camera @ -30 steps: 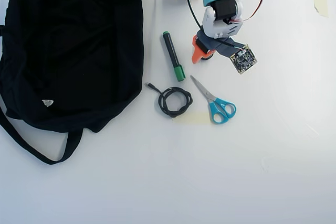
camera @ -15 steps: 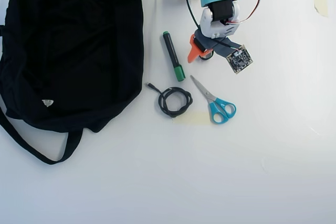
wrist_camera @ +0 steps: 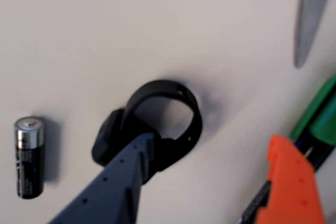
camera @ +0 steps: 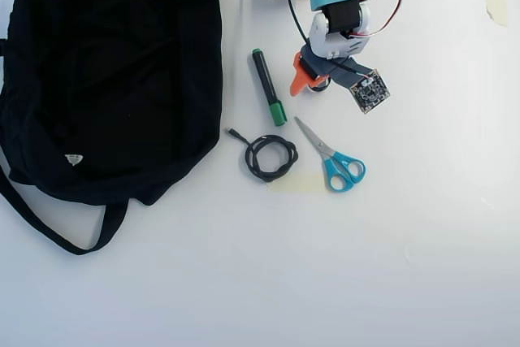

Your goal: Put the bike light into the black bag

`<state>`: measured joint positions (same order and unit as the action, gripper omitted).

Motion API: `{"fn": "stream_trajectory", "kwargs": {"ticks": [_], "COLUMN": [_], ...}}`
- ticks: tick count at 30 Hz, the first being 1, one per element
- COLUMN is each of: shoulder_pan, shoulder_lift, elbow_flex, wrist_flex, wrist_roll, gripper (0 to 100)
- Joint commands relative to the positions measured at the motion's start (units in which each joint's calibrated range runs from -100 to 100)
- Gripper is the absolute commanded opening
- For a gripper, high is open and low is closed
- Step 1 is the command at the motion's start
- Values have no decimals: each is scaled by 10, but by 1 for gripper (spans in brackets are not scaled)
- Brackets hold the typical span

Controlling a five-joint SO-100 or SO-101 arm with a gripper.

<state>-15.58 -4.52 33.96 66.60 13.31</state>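
In the wrist view the bike light (wrist_camera: 157, 127) lies flat on the white table, a black ring with a blocky head at its lower left. My gripper (wrist_camera: 210, 142) hangs open just over it. The dark blue finger (wrist_camera: 118, 182) overlaps the light's head, and the orange finger (wrist_camera: 291, 182) stands well off to the right. In the overhead view the gripper (camera: 313, 85) and arm cover the light almost entirely. The black bag (camera: 114, 71) fills the left side of the table, its strap (camera: 49, 229) trailing toward the front.
A black battery with a silver tip (wrist_camera: 29, 158) lies left of the light. A green-capped marker (camera: 268, 87), a coiled black cable (camera: 270, 158) and blue-handled scissors (camera: 331, 156) lie between the gripper and the bag and in front of the gripper.
The gripper has shifted slightly left and toward the arm's base, and the orange finger has swung outward. Since half a second ago it has hardly moved.
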Motion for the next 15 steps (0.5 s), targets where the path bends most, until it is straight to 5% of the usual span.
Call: {"fn": "stream_trajectory", "kwargs": {"ticks": [1, 15], "shoulder_pan": [3, 2], "shoulder_lift": [-3, -3], "elbow_flex": [4, 17], "wrist_flex": [0, -6], "wrist_roll": [3, 3], "gripper": [28, 28]}}
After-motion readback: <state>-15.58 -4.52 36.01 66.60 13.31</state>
